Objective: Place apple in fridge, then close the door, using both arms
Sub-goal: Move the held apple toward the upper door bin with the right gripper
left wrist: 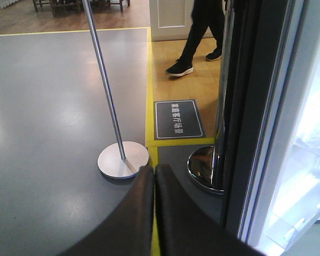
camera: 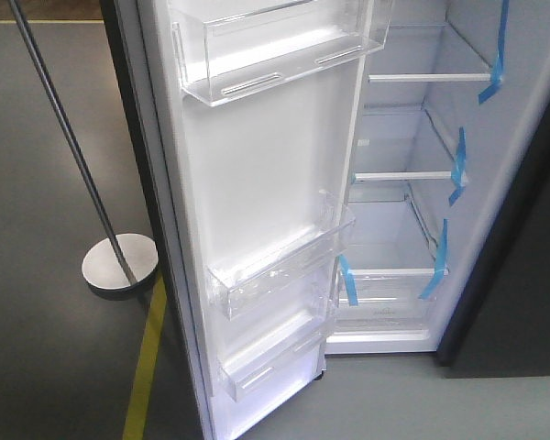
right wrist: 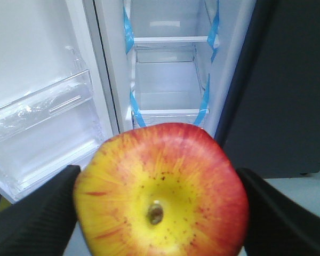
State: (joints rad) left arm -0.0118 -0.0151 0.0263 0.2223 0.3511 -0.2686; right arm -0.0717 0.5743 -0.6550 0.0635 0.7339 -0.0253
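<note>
The fridge (camera: 412, 183) stands open, showing its white interior, clear shelves and blue tape strips. Its door (camera: 257, 183) is swung wide to the left, white inside with clear plastic bins. In the right wrist view my right gripper (right wrist: 160, 213) is shut on the red and yellow apple (right wrist: 160, 192), held in front of the fridge's lower shelves (right wrist: 168, 112). In the left wrist view my left gripper (left wrist: 154, 173) is shut and empty, beside the door's outer edge (left wrist: 256, 133). Neither arm shows in the front view.
A metal pole on a round base (camera: 119, 261) stands on the grey floor left of the door. A yellow floor line (camera: 147, 367) runs beside it. A chrome post base (left wrist: 205, 168) and a walking person's legs (left wrist: 197, 37) are behind the door. A dark counter block (camera: 522, 275) is at right.
</note>
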